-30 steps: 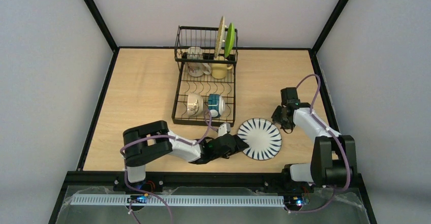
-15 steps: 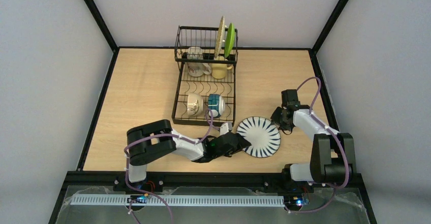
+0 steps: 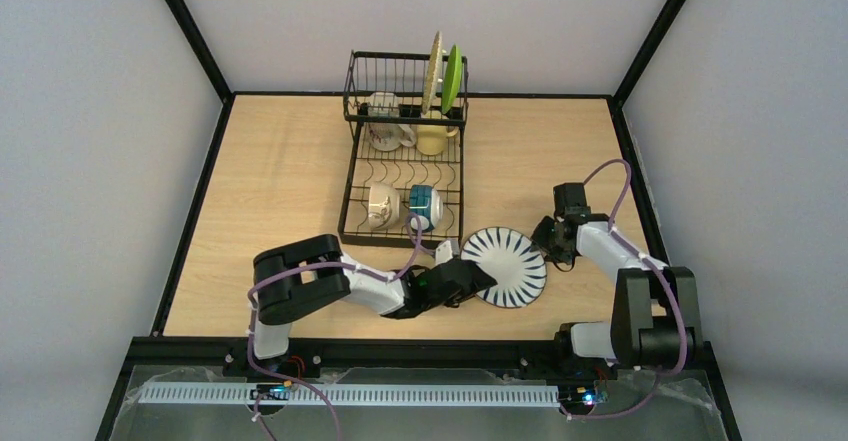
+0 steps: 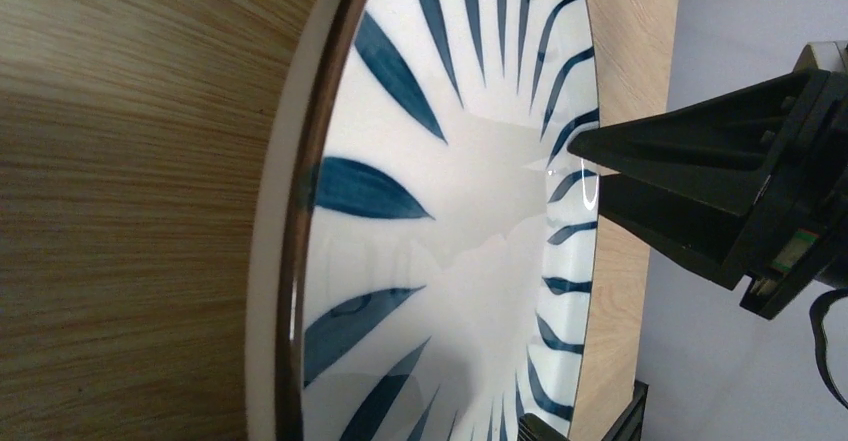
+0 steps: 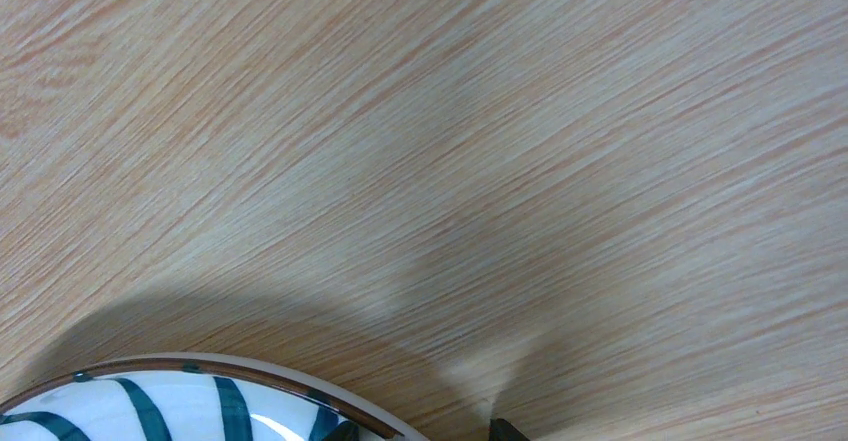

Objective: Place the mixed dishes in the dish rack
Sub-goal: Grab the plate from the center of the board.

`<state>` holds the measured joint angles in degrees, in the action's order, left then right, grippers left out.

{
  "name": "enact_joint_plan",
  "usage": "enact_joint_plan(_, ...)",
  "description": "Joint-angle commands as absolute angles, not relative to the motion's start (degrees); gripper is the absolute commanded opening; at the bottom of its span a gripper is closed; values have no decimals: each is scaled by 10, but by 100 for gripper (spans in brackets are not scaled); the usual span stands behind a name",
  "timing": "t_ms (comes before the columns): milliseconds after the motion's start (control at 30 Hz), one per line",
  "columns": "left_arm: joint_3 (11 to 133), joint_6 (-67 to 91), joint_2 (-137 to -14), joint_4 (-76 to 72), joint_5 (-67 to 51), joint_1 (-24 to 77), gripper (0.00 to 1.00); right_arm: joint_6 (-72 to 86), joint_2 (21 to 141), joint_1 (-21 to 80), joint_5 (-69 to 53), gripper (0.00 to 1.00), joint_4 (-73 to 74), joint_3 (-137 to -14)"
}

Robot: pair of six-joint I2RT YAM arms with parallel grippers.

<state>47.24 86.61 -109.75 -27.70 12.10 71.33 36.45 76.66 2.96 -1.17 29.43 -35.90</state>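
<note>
Striped plate (image 3: 508,269) lies flat on the counter (image 3: 270,181), just off the near right corner of the dish rack (image 3: 405,173); can't tell if it touches the rack. Left gripper (image 3: 476,281) sits at the plate's near-left rim with its jaws spread wide and nothing in them. Right gripper (image 3: 549,243) is at the opposite rim, jaws parted and not clamped on anything; tips are at the rim, contact can't tell. So the plate sits between the two grippers, both about equally near.

The plate is round, no long axis. Lying flat, its rim looks hard to get under, so it probably needs one side braced while the other side takes the rim.

The rack lies far-left of the plate. Cream mug (image 3: 381,206) and blue-patterned mug (image 3: 424,206) sit at its near end, between the plate and the free divider slots. Pale yellow mug (image 3: 432,141) and printed white mug (image 3: 385,133) sit further back. Tan plate (image 3: 435,71) and lime green plate (image 3: 453,79) stand upright at the far end.
</note>
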Motion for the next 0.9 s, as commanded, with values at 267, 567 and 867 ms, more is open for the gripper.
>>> enact_joint_plan(267,502,868,-1120,-79,189,719,86,382,725,33,-63,72,338,-324)
enact_joint_plan(567,504,904,-1112,-43,236,725,74,393,703,33,-83,73,348,-324)
enact_joint_plan(867,504,909,-1103,-61,246,732,43,389,693,33,-76,73,356,-327)
